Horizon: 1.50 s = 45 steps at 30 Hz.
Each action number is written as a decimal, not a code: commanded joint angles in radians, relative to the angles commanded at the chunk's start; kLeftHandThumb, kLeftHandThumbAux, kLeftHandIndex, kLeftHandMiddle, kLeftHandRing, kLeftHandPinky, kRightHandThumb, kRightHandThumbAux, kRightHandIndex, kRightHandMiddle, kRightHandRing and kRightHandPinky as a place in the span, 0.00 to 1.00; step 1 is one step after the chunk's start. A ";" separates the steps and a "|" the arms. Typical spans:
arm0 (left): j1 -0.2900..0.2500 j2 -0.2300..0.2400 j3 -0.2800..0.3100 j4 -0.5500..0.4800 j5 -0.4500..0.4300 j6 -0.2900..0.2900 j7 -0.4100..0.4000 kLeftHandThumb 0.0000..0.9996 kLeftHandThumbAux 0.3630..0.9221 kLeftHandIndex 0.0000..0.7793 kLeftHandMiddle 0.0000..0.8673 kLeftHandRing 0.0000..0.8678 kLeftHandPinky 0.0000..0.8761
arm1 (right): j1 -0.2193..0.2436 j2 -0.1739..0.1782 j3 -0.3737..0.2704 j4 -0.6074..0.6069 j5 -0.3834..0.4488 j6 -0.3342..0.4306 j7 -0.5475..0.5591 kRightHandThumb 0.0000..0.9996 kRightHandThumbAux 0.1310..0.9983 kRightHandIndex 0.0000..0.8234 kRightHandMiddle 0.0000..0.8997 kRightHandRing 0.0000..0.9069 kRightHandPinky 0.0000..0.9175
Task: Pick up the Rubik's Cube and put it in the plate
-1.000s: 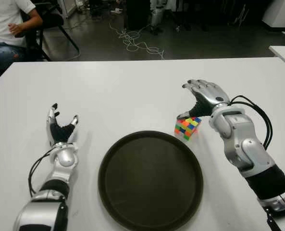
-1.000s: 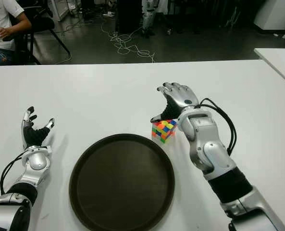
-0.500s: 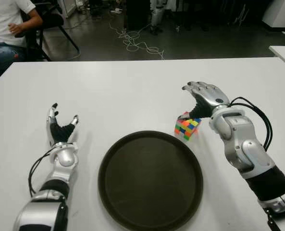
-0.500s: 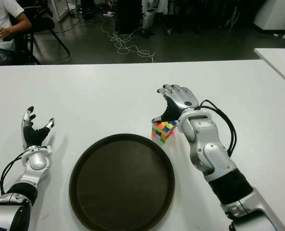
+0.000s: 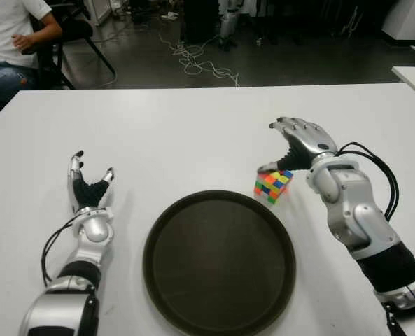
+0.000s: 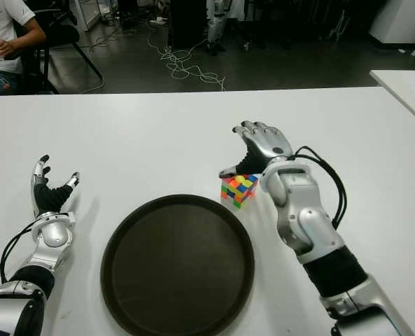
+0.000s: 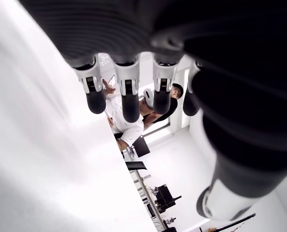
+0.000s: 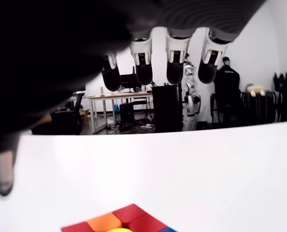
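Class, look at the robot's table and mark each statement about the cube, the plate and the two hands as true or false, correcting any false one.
1. The Rubik's Cube lies inside the plate. False: it sits on the white table, just beyond the plate's far right rim.
2. The right hand is above the cube with its fingers spread, holding nothing. True.
3. The left hand grasps the plate's rim. False: it shows to the left of the plate, apart from it, fingers open.
4. The plate holds nothing. True.
5. A person sits beyond the table's far left corner. True.
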 joint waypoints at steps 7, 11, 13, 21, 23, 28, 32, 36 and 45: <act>0.001 0.000 0.002 -0.001 -0.003 -0.002 -0.003 0.00 0.76 0.11 0.12 0.12 0.08 | -0.007 -0.013 -0.013 0.034 0.051 -0.019 -0.003 0.00 0.38 0.00 0.00 0.00 0.00; 0.001 -0.002 0.005 -0.002 -0.008 -0.003 -0.008 0.00 0.76 0.10 0.11 0.10 0.07 | -0.009 -0.020 -0.012 0.040 0.055 -0.024 -0.006 0.00 0.34 0.00 0.00 0.00 0.00; 0.001 -0.003 0.007 -0.003 -0.011 -0.005 -0.011 0.00 0.76 0.10 0.11 0.10 0.07 | -0.009 -0.022 -0.015 0.046 0.060 -0.031 -0.013 0.00 0.34 0.00 0.00 0.00 0.00; 0.001 -0.003 0.008 0.000 -0.012 -0.014 -0.013 0.00 0.73 0.10 0.11 0.10 0.07 | -0.012 -0.025 -0.020 0.083 0.077 -0.065 -0.047 0.00 0.37 0.00 0.00 0.00 0.00; 0.001 -0.003 0.008 0.000 -0.011 -0.017 -0.013 0.00 0.73 0.11 0.12 0.11 0.08 | -0.014 -0.025 -0.019 0.088 0.079 -0.069 -0.050 0.00 0.38 0.00 0.00 0.00 0.00; 0.004 0.001 0.005 -0.001 -0.007 -0.022 -0.013 0.00 0.75 0.11 0.11 0.11 0.07 | -0.016 -0.021 -0.021 0.090 0.087 -0.066 -0.048 0.00 0.39 0.00 0.00 0.00 0.00; 0.004 0.001 0.006 -0.001 -0.008 -0.023 -0.012 0.00 0.77 0.11 0.11 0.11 0.08 | -0.018 -0.021 -0.021 0.094 0.093 -0.068 -0.047 0.00 0.40 0.00 0.00 0.00 0.00; 0.003 0.000 0.005 -0.001 -0.008 -0.020 -0.013 0.00 0.75 0.10 0.11 0.11 0.09 | -0.019 -0.023 -0.021 0.100 0.101 -0.075 -0.047 0.00 0.43 0.00 0.00 0.00 0.00; 0.005 0.002 0.006 -0.003 -0.010 -0.026 -0.022 0.00 0.74 0.11 0.12 0.12 0.09 | -0.018 -0.027 -0.023 0.112 0.124 -0.093 -0.052 0.00 0.51 0.00 0.00 0.00 0.00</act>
